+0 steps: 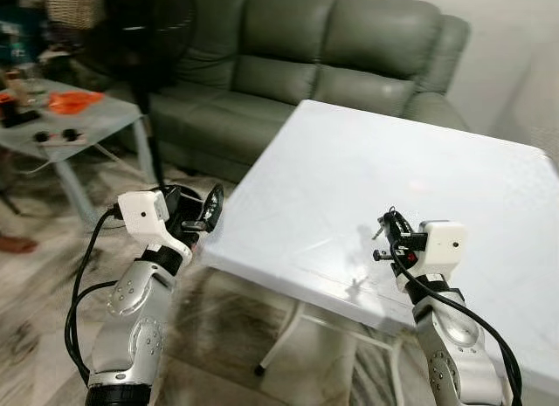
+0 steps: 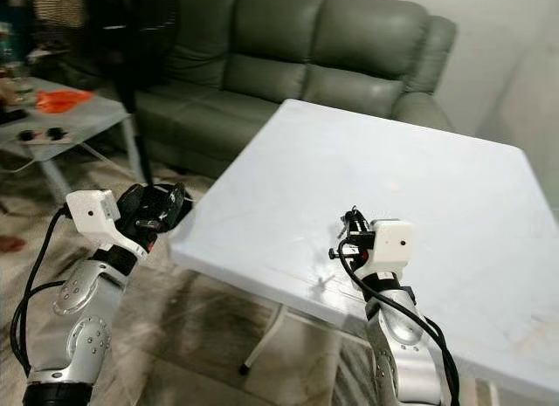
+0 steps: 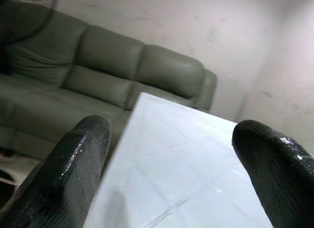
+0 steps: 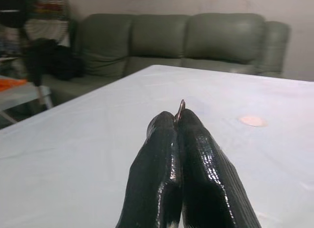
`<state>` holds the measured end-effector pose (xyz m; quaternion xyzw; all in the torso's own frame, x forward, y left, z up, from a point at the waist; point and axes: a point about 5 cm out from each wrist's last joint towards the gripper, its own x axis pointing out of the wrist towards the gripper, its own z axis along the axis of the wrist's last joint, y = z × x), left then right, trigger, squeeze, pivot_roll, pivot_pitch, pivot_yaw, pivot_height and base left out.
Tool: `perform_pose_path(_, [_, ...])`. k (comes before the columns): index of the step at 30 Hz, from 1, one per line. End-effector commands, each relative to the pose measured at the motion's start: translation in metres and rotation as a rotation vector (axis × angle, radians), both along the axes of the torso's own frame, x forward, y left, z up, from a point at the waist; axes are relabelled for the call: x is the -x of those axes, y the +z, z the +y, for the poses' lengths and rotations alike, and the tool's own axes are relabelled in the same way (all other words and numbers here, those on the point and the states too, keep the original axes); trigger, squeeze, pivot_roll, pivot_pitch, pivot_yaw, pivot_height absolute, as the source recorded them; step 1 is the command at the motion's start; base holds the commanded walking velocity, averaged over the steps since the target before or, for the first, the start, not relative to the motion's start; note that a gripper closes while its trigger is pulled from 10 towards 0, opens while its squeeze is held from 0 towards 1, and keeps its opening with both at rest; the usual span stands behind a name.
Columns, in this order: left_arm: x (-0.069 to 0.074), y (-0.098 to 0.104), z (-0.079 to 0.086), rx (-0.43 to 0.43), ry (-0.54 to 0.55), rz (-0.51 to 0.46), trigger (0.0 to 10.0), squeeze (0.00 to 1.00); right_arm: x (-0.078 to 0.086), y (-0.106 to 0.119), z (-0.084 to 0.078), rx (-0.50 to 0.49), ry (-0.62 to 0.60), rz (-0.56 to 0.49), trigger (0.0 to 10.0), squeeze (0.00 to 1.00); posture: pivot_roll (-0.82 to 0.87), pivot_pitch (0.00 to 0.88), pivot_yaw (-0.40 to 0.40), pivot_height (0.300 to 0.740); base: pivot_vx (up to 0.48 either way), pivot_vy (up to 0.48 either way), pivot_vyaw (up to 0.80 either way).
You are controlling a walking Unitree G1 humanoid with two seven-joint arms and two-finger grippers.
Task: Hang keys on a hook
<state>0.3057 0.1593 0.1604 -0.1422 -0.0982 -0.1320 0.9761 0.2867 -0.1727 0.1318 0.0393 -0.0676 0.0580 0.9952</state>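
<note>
Grey-green leather corner sofa (image 1: 332, 57) at 12 o'clock, top cut off. Big white square table (image 1: 367, 188) in front of it, near right corner out of frame. Small glass side table (image 1: 79, 118) at 10 o'clock, blurred clutter. Left gripper (image 3: 171, 164) off the table's 9 o'clock edge, fingers apart. Right gripper (image 4: 177, 121) pressed tight on thin metal key ring (image 4: 180, 109); only its upright sliver shows, keys hidden.

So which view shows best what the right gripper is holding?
The right wrist view: the right gripper has its fingers pressed together on a thin metal ring poking out at the tips, likely the keys. The two eye views show the gripper above the white table, the ring too small to tell.
</note>
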Motion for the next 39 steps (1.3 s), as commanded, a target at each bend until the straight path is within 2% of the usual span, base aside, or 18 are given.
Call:
perform_pose_path(1, [-0.002, 0.002, -0.004, -0.012, -0.002, -0.01, 10.0, 0.0, -0.002, 0.007, -0.002, 0.002, -0.013, -0.022, 10.0, 0.0, 0.0, 0.0, -0.053, 0.74, 0.0, 0.0, -0.75])
perform_pose_path(22, [-0.008, 0.002, -0.016, -0.034, -0.034, -0.027, 10.0, 0.0, -0.008, 0.01, 0.002, 0.018, 0.004, -0.033, 10.0, 0.0, -0.01, 0.0, -0.056, 0.74, 0.0, 0.0, -0.75])
perform_pose_path(30, [-0.01, 0.001, -0.016, -0.025, -0.035, -0.028, 10.0, 0.0, -0.01, 0.011, 0.003, 0.019, 0.005, -0.04, 10.0, 0.0, -0.01, 0.0, -0.058, 0.74, 0.0, -0.362, -0.72])
perform_pose_path(39, [-0.01, 0.001, -0.017, -0.021, -0.036, -0.026, 10.0, 0.0, -0.009, 0.01, 0.004, 0.014, 0.005, -0.044, 10.0, 0.0, -0.01, 0.0, -0.057, 0.74, 0.0, -0.367, -0.39])
